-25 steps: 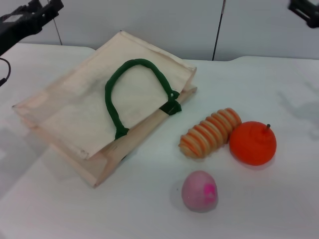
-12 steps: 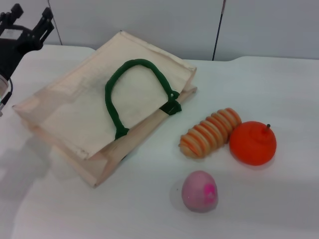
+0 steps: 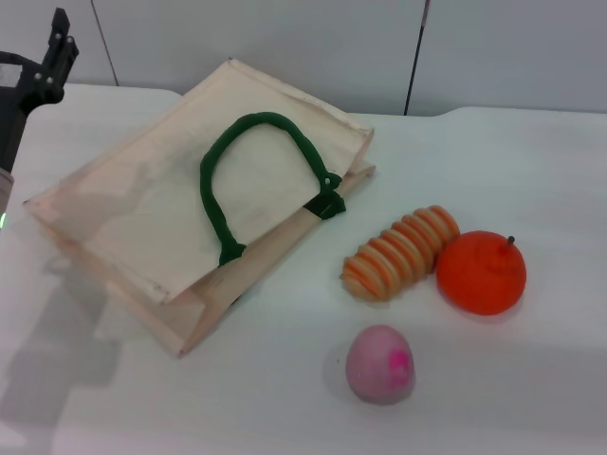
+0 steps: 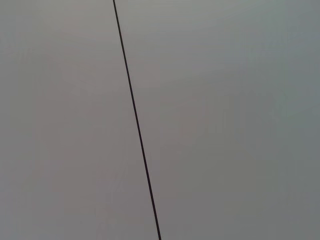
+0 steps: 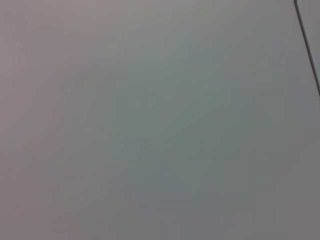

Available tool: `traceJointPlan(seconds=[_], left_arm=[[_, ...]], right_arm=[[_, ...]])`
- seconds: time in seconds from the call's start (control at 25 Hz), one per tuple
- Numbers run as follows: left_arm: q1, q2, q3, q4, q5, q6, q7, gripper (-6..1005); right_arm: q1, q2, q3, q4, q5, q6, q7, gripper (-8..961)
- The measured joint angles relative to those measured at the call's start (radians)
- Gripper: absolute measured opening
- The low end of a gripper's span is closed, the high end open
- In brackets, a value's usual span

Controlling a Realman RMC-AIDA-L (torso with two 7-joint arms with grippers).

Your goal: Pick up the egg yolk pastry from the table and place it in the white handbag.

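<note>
white handbag lying flat, handles toward striped roll, left gripper far-left

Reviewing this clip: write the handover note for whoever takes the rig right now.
Left gripper: raised at the table's far left corner. Right gripper: out of view.
White handbag lies flat, green handles on top.
The pink egg yolk pastry, a striped roll and an orange lie right of the bag.
Done: nothing. Left: pick the pastry, bag it.
</note>
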Motion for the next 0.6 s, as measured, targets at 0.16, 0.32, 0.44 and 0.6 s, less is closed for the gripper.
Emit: traceJointPlan(seconds=[0.16, 0.32, 0.44, 0.6], left_arm=[[0.012, 0.000, 0.000, 0.006, -0.001, 0.039, 0.003, 775], [0.019, 0.000, 0.000, 0.006, -0.002, 0.065, 0.001, 775], [0.020, 0.000, 0.003, 0.007, -0.001, 0.080, 0.004, 775], [0.021, -0.001, 0.004, 0.009, 0.004, 0.082, 0.007, 775]], right_arm=[[-0.002, 0.000, 0.006, 0.011, 0.000, 0.001, 0.011, 882], [-0.001, -0.001, 0.007, 0.020, 0.000, 0.001, 0.015, 882], [0.000, -0.001, 0.007, 0.020, 0.000, 0.001, 0.015, 881], [0.000, -0.001, 0.007, 0.020, 0.000, 0.001, 0.021, 881]])
